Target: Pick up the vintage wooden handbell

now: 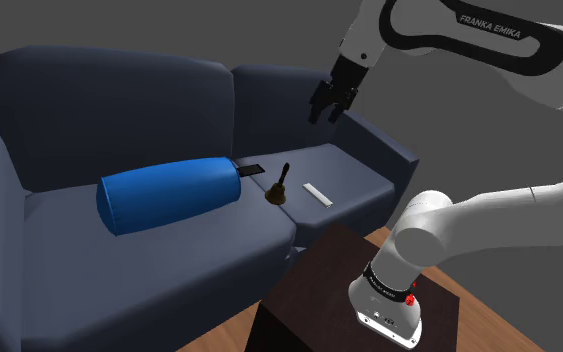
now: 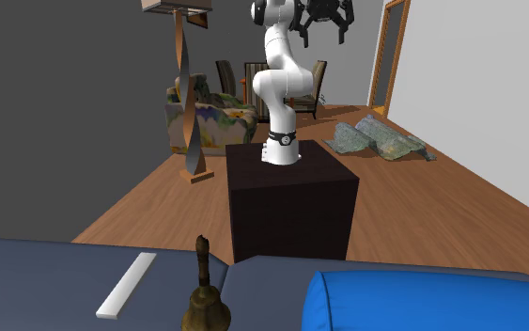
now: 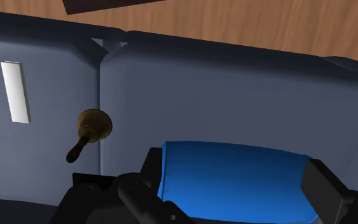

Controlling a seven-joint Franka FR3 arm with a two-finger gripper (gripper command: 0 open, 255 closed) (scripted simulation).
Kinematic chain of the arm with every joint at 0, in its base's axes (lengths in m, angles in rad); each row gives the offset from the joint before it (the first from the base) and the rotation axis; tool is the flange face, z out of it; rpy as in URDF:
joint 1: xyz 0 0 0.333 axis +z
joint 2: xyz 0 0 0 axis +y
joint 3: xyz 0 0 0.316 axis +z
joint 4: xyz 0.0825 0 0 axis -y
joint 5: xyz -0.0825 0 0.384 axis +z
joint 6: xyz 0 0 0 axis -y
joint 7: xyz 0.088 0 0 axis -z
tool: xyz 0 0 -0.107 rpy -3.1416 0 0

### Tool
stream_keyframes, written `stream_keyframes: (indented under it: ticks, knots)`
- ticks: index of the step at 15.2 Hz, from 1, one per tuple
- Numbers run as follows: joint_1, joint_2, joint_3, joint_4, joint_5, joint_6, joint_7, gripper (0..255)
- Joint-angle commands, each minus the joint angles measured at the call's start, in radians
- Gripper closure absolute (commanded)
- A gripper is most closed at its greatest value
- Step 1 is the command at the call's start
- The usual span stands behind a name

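A small brass-coloured handbell [image 1: 278,192] with a dark upright handle stands on the dark blue sofa [image 1: 119,100], on the seam between two seat cushions. It also appears in the second exterior view as the handbell [image 2: 205,301] and from above as the handbell [image 3: 93,124]. My gripper [image 1: 325,118] hangs high above the sofa, up and to the shoulder view's right of the bell, well apart from it. The gripper [image 3: 234,191] is open with nothing between its fingers [image 3: 139,197]. In the second exterior view the gripper [image 2: 324,30] is near the top edge.
A blue bolster cushion [image 1: 169,193] lies on the seat right beside the bell, with a flat black item [image 1: 249,170] at its end. A flat white bar [image 1: 319,195] lies on the bell's other side. My dark stand [image 2: 290,202] faces the sofa on a wooden floor.
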Motion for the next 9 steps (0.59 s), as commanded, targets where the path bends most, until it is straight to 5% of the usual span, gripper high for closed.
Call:
stream_keyframes:
  ticks: [1,9]
  knots:
    - [0.000,0.000,0.000,0.000,0.000,0.000,0.000,0]
    - [-0.032,0.179,-0.101,-0.044,-0.061,0.175,-0.134,0]
